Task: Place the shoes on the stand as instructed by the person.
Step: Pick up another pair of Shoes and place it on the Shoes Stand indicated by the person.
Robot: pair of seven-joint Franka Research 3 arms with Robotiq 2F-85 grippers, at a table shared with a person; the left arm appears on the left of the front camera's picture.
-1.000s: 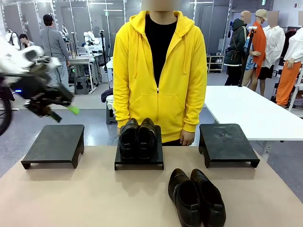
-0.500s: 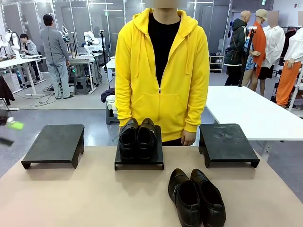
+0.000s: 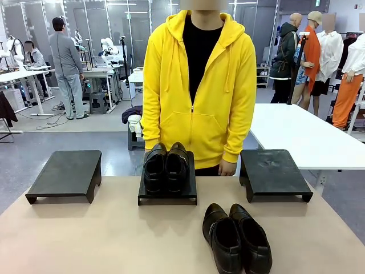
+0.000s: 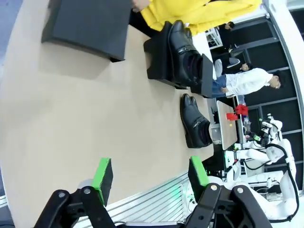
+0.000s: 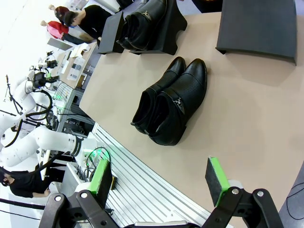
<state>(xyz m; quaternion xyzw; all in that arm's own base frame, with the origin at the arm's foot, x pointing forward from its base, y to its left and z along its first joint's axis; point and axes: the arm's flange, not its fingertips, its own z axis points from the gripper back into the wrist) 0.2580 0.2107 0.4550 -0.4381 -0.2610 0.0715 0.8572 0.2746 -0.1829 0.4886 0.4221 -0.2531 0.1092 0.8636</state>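
Observation:
One pair of glossy black shoes (image 3: 165, 166) stands on the middle black stand (image 3: 167, 194), toes away from me. A second pair of shoes (image 3: 236, 238) lies on the tan table (image 3: 102, 240) in front, right of centre; it shows as shoes (image 5: 171, 108) in the right wrist view and shoes (image 4: 194, 121) in the left wrist view. The person (image 3: 197, 85) in the yellow hoodie stands behind the middle stand with arms down. My left gripper (image 4: 149, 175) is open over the table's near edge, holding nothing. My right gripper (image 5: 160, 180) is open above the table's near edge, short of the loose pair.
A bare black stand (image 3: 65, 174) sits at the left and another bare stand (image 3: 274, 173) at the right of the table. A white table (image 3: 302, 134) stands behind on the right. Other people are farther back in the room.
My left arm, seen at the left of the front view a second ago, has pulled back out of that picture. The shoes and stands have not moved.

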